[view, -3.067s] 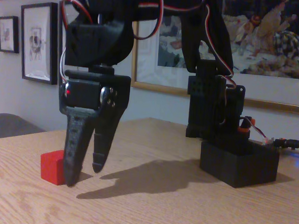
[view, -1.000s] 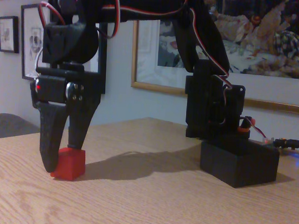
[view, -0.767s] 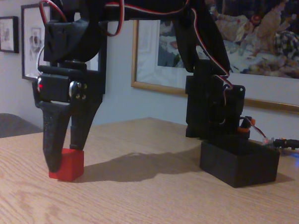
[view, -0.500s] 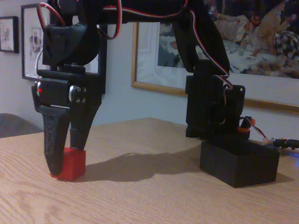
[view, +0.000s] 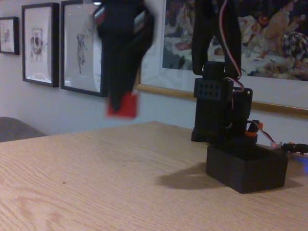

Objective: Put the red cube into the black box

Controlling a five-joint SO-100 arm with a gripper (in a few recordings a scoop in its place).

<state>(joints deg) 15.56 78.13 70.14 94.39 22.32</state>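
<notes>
The red cube [view: 123, 105] hangs in the air well above the wooden table, blurred by motion, held at the tips of my black gripper [view: 119, 101], which is shut on it. The gripper points down from the arm at upper left of centre. The black box [view: 246, 168] sits on the table at the right, in front of the robot base, some way to the right of and below the cube. Its inside is hidden from this low angle.
The black robot base [view: 221, 105] with wires stands just behind the box. Framed pictures [view: 40, 43] hang on the wall behind. The wooden table [view: 89, 189] stretches wide across the left and front.
The gripper has lifted the red cube off the table and swung it up and to the right, toward the box side. Its shadow now falls near the box.
</notes>
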